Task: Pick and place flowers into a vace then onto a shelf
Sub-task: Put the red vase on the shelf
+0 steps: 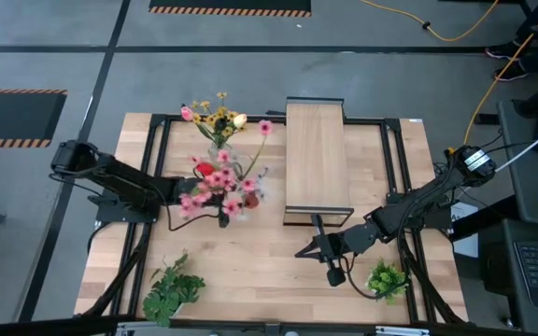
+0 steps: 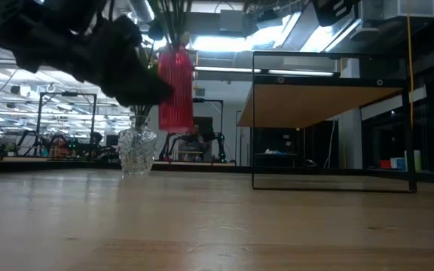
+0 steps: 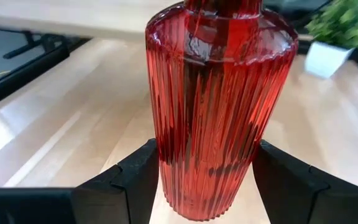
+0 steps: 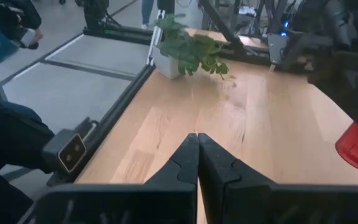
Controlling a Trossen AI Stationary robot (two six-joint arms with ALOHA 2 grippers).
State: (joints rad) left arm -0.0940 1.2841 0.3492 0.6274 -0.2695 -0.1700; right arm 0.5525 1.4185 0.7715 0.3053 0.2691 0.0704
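Note:
A red ribbed glass vessel with dark stems inside hangs above the table. My left gripper is shut on it. Pink blossom flowers spread above it, hiding it in the high view. Behind it the clear vace stands on its base on the tabletop and holds yellow daisies. The shelf stands right of centre. My right gripper waits shut in front of the shelf, touching nothing. My left gripper pinches the red vessel's lower body between its two fingers, one on each ribbed side. The fingers come nearly level from the table's left. The vessel stays upright, its base lifted clear of the tabletop.
Two small potted green plants stand near the front edge, one at the left and one at the right. Bare wood lies between my two grippers. The shelf's top stands well above the tabletop.

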